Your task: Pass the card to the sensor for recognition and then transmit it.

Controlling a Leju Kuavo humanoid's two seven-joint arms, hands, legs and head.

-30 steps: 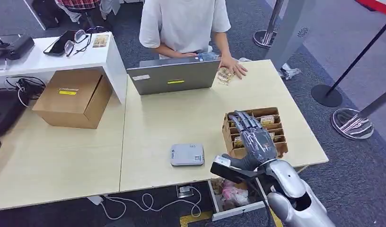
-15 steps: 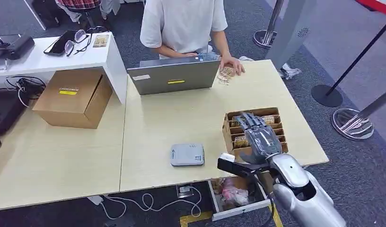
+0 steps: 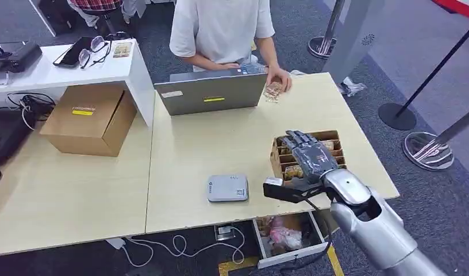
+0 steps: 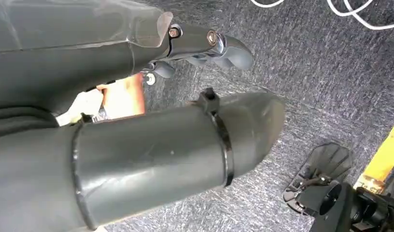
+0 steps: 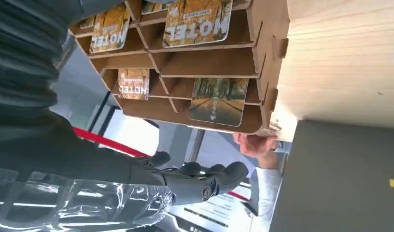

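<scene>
My right hand [image 3: 310,158] hovers over the brown cardboard card box [image 3: 334,136] near the table's right edge, with its fingers spread and nothing in them. In the right wrist view the same hand [image 5: 190,182] lies stretched out beside the box [image 5: 209,60], whose slots hold hotel cards [image 5: 197,20] with autumn pictures. The grey-white sensor [image 3: 227,188] lies flat on the table, left of the box and apart from the hand. My left hand [image 4: 175,145] hangs over grey carpet and holds nothing.
A person in a white shirt sits across the table behind a grey laptop [image 3: 211,93], one hand [image 3: 278,76] by a small pile of cards [image 3: 273,92]. A cardboard carton [image 3: 89,118] sits at the left. An open drawer [image 3: 284,236] lies under the table's front edge.
My right hand has stayed above the box's slots, shifting only slightly. The person's hand by the card pile has shifted slightly left.
</scene>
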